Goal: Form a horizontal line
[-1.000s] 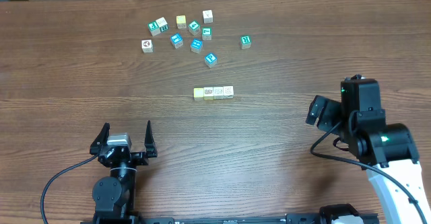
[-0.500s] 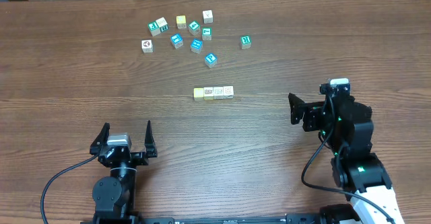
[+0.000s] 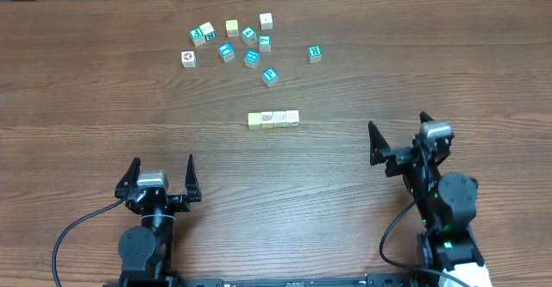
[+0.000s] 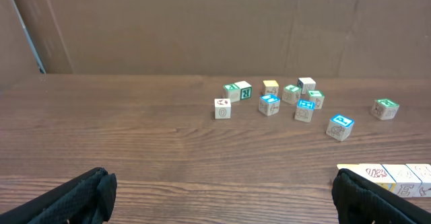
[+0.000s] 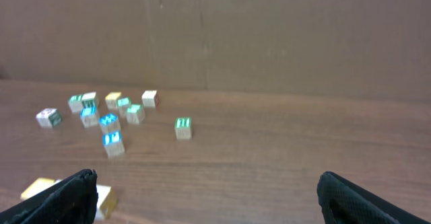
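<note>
The horizontal line (image 3: 273,119) is a row of four touching tiny cubes at mid-table, a yellow-green one at the left and three cream-white ones with dark marks. Its left end shows at the lower right of the left wrist view (image 4: 394,173), and part of it shows at the lower left of the right wrist view (image 5: 40,187). My left gripper (image 3: 160,173) is open and empty near the front left (image 4: 222,197). My right gripper (image 3: 398,136) is open and empty at the right, well apart from the row (image 5: 205,197).
A loose cluster of teal-faced and cream cubes (image 3: 237,41) lies at the back of the table, with one teal cube (image 3: 315,53) apart to the right and one (image 3: 270,77) nearer the row. The cluster shows in both wrist views (image 4: 296,103) (image 5: 108,113). A brown wall stands behind.
My right arm has moved farther out and slightly left, its gripper staying at about the same height and turning to face the cubes. The left arm and the cubes have not moved.
</note>
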